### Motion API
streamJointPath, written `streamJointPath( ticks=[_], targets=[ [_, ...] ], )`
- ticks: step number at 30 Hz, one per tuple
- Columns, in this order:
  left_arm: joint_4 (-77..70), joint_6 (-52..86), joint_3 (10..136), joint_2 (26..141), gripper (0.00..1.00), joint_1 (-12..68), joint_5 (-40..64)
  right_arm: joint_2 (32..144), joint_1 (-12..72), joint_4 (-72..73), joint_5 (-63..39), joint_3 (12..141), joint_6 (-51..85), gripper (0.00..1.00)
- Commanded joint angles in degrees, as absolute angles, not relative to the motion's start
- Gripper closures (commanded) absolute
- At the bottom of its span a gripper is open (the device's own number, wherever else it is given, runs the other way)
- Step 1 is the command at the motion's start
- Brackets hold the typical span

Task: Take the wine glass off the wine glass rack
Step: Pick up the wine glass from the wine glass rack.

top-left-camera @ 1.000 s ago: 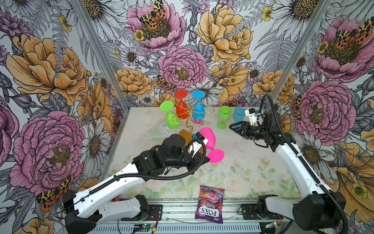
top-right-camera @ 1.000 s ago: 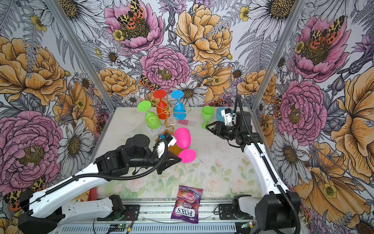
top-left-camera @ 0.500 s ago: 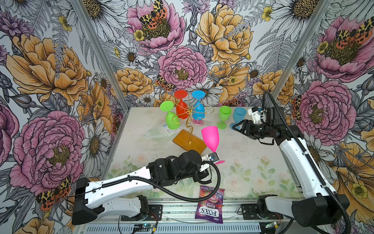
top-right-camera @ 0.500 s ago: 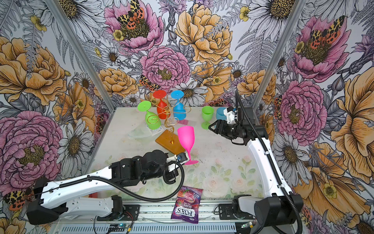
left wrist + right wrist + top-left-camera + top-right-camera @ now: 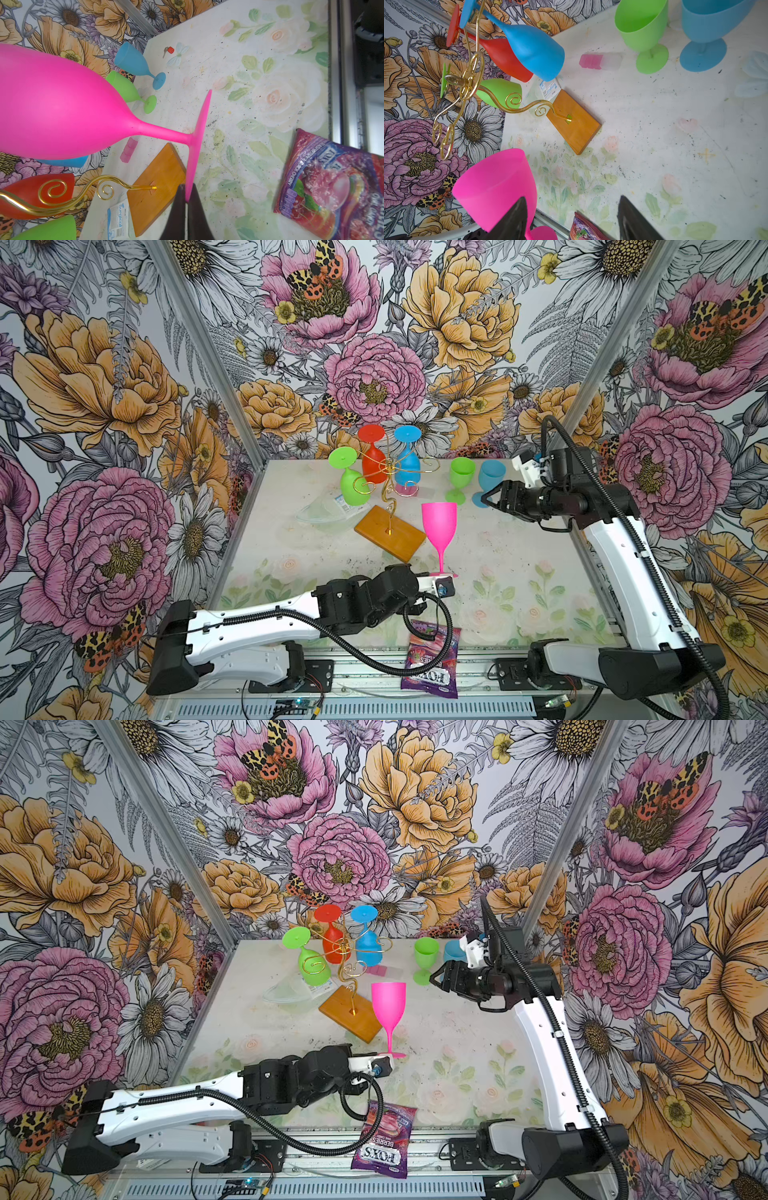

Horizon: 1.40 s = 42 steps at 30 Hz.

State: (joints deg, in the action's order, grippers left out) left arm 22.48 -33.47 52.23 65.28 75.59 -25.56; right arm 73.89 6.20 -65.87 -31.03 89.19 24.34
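**Left wrist view:** The left claw [image 5: 186, 197], its black fingers pressed shut, pinches the rim of the flat round foot of the pink glass [image 5: 62, 108]. The glass is matte plastic, with a tulip bowl and a slim stem. Near the foot sits the rack [image 5: 160, 178], a smooth orange-brown wooden slab carrying a wavy gold wire stem with scroll curls. A glossy, crinkled purple candy bag [image 5: 332, 187] reads "RASPBERRY BLACK CHERRY". A white-and-blue packet [image 5: 118, 220] reads "Surgical".

**Right wrist view:** The right claw [image 5: 573, 199] has its dark fingers spread wide and grips nothing. The speckled, flower-printed bench [image 5: 675, 124] shows between them. The rack's curled arms carry the red glass [image 5: 504, 58], the hung blue glass [image 5: 533, 52] and the hung green glass [image 5: 500, 91], all bowl-down by their feet. The green goblet [image 5: 643, 27] and the blue goblet [image 5: 712, 25], both squat and matte, stand upright side by side.

**Both top views:** The pink glass [image 5: 439, 526] is held upright, off the rack, at 4 o'clock of the wooden slab and just beside its corner. Its foot is well above the bench. The goblets stand toward 1 o'clock of the bench, with the right claw near the blue one. The candy bag [image 5: 384, 1139] hangs over the 6 o'clock edge, lettered "FOX'S BERRIES" upside down.
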Motion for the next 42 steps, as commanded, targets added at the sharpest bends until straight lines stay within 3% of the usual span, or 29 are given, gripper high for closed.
streamJointPath(
  ticks=[1,13,42],
  targets=[
    [16.24,-41.55,49.97,65.34,1.00,77.89,-32.10,74.23,7.99,-68.57,-30.22,91.64,23.76,0.32],
    [8.84,-55.32,45.67,68.11,1.00,79.89,-40.78,75.58,11.95,-72.38,-32.81,96.31,24.53,0.33],
    [-3.86,-70.30,39.41,71.34,1.00,80.01,-50.24,79.36,16.52,-76.51,-32.61,93.28,21.36,0.60]
  ],
)
